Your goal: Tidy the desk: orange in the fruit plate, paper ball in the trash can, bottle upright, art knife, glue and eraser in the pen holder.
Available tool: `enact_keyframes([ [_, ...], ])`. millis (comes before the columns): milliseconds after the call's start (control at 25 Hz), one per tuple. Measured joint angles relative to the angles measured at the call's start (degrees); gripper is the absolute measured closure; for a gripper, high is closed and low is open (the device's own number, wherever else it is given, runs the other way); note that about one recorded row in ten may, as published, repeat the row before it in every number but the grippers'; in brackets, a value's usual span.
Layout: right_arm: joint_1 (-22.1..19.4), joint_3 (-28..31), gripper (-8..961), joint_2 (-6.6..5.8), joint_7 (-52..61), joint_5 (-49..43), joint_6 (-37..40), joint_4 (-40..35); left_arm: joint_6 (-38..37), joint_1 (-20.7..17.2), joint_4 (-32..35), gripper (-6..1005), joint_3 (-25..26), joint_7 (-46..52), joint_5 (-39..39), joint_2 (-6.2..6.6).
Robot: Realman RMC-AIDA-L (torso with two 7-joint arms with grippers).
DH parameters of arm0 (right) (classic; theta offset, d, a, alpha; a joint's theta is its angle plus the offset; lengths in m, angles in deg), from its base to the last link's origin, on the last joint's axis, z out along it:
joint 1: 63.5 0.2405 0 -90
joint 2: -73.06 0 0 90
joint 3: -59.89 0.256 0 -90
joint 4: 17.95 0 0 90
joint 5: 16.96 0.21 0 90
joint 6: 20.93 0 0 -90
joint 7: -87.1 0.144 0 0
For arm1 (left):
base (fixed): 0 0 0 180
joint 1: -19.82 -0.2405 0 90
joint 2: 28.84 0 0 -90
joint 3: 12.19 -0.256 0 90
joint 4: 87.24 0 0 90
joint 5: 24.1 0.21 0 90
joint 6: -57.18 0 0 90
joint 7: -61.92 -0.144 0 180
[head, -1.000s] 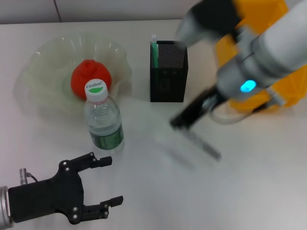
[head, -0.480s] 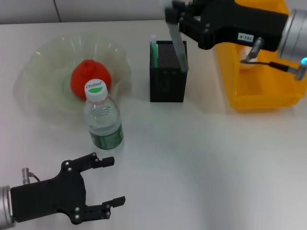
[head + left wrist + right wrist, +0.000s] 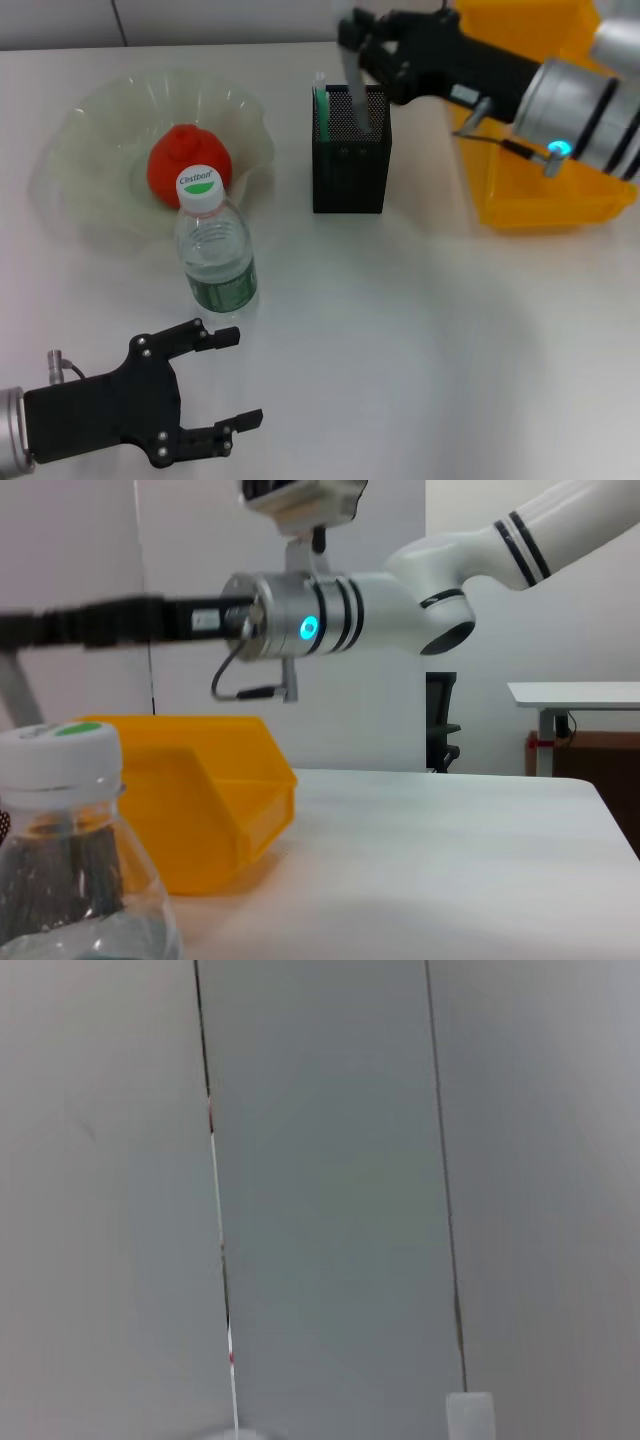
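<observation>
Nearest, the left hand [image 3: 225,385] rests low over the table [image 3: 420,340], fingers spread apart and empty. Beyond it the bottle [image 3: 214,250] stands upright before the plate [image 3: 90,130] holding the orange [image 3: 188,160]. Farther, the right hand [image 3: 352,40] pinches a grey knife [image 3: 355,95] at the mouth of the holder [image 3: 350,150], beside the yellow can [image 3: 545,195].

Orange [image 3: 188,162] in fruit plate [image 3: 90,140]. Bottle [image 3: 214,250] upright just before it. Grey art knife [image 3: 357,95] tilted, lower end at mouth of pen holder [image 3: 350,160]; trash can [image 3: 535,150] beside.
</observation>
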Motion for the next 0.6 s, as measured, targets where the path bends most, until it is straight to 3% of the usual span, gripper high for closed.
enact_keyframes([
  [240, 4.0, 0.1, 830, 0.07, -2.8, 0.5, -1.9, 6.0, 0.1, 0.2, 0.0, 184, 0.0, 0.0, 0.0, 0.02],
  [600, 2.7, -0.1, 822, 0.04, -3.6, 0.8, -2.1, 5.5, 0.1, 0.2, 0.0, 184, 0.0, 0.0, 0.1, 0.01],
])
